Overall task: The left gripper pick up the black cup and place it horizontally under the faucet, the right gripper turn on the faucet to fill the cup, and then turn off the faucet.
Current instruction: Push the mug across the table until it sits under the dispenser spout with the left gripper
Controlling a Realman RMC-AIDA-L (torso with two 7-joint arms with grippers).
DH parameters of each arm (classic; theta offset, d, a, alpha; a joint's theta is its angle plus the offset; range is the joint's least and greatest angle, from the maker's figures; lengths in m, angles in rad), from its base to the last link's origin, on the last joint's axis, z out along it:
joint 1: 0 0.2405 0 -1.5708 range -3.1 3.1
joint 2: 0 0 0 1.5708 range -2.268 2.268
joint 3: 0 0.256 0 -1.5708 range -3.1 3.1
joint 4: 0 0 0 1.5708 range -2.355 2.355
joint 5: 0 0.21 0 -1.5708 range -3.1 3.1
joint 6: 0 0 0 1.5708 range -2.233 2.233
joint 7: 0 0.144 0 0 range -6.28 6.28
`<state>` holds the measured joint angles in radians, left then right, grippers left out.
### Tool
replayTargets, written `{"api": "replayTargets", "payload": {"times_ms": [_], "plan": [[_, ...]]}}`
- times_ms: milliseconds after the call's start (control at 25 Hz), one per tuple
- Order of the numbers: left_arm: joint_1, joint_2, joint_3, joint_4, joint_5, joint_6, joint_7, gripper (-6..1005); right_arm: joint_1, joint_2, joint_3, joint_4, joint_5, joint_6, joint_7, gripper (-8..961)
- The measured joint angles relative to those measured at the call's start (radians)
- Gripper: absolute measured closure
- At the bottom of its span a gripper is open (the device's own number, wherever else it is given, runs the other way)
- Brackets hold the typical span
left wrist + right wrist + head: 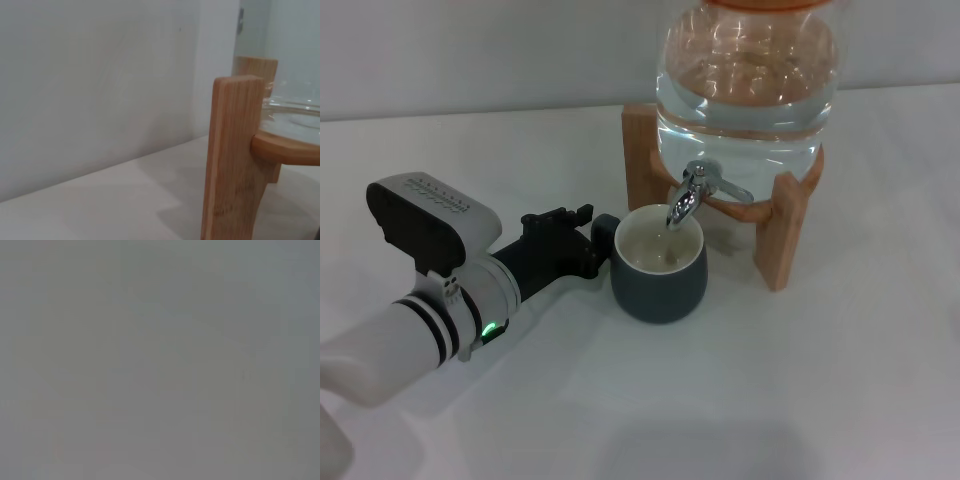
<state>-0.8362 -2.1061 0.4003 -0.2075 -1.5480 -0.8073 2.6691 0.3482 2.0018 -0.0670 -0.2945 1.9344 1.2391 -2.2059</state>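
Cup: the black cup (659, 268) stands upright on the white table (840, 380), mouth up, right under the spout, so whatever runs out should fall into its cream inside. Some pale liquid seems to lie in the bottom; the level is hard to judge.
Handle side: the cup's handle faces the robot's left, toward the arm.
Left gripper: the left gripper (592, 243) sits at the handle side of the cup, its black jaws closed on the handle, as far as the head view shows. That hold looks meant to keep the cup from shifting under the spout.
Faucet: the faucet (692, 192) sticks out from the glass jar (748, 85), its spout tip over the cup's rim and its lever pointing to the robot's right. Whether water is running cannot be made out.
Stand: the wooden stand (785, 225) lifts the jar high enough for the cup to fit beneath; the left wrist view shows one leg close up.
Right gripper: not seen anywhere; its wrist view is plain grey.
Step judged: filling, with the lever the right arm's job.
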Motion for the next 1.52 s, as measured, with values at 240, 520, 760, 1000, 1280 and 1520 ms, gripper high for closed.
{"api": "replayTargets", "payload": {"times_ms": [240,520,760,1000,1280,1520], "plan": [[-0.002,0.000,0.000,0.000,0.000,0.001,0.000,631,0.000,0.000,0.001,0.000,0.000,-0.001,0.000,111],[-0.002,0.000,0.000,-0.004,0.008,-0.006,0.000,631,-0.001,0.000,0.001,0.000,0.000,-0.001,0.000,111],[0.002,-0.002,0.000,-0.008,0.008,-0.007,0.001,631,-0.002,0.000,0.000,0.000,0.000,-0.001,0.000,111],[0.005,-0.001,-0.001,-0.017,0.008,-0.009,-0.005,631,-0.003,0.000,0.000,0.000,0.000,-0.001,0.000,112],[0.003,0.001,-0.001,-0.030,0.008,-0.003,-0.006,631,-0.006,0.000,0.001,0.000,0.000,-0.001,0.000,112],[0.014,0.003,-0.013,-0.029,0.002,0.002,-0.006,631,-0.006,0.000,0.001,0.000,0.000,0.000,0.000,112]]}}
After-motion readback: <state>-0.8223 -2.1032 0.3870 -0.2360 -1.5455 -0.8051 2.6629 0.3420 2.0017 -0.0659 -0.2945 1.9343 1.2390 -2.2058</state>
